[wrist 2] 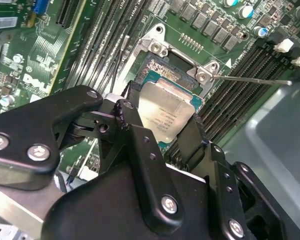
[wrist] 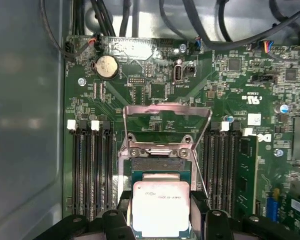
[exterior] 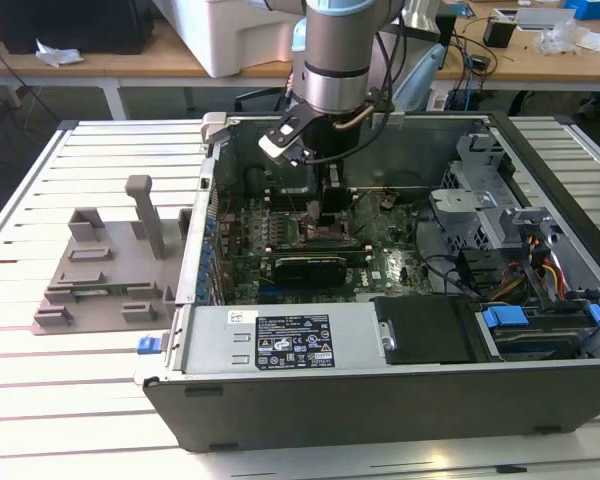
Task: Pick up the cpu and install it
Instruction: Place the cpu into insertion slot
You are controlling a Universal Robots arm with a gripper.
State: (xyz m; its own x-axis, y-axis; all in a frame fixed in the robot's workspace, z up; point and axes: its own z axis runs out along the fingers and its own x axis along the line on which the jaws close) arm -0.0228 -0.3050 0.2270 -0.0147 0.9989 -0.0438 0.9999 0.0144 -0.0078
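The cpu (wrist 2: 169, 111) is a flat square chip with a silvery top. It sits between my gripper's black fingers (wrist 2: 131, 116), right over the open socket (wrist 2: 162, 67) on the green motherboard. My gripper (wrist 2: 162, 120) is shut on the cpu's two opposite edges. In the first wrist view the cpu (wrist: 161, 207) covers the near part of the socket (wrist: 160, 167), and the metal load plate (wrist: 167, 116) stands raised behind it. In the exterior view my gripper (exterior: 325, 215) reaches down into the open computer case (exterior: 380, 400). Whether the cpu rests in the socket or hovers just above it I cannot tell.
Memory slots (wrist: 90, 170) flank the socket on both sides. A thin retention lever (wrist 2: 250, 79) sticks out beside it. A grey fixture block (exterior: 110, 265) stands on the slatted table at the exterior view's left. A drive cage (exterior: 480, 190) and cables fill the case's right side.
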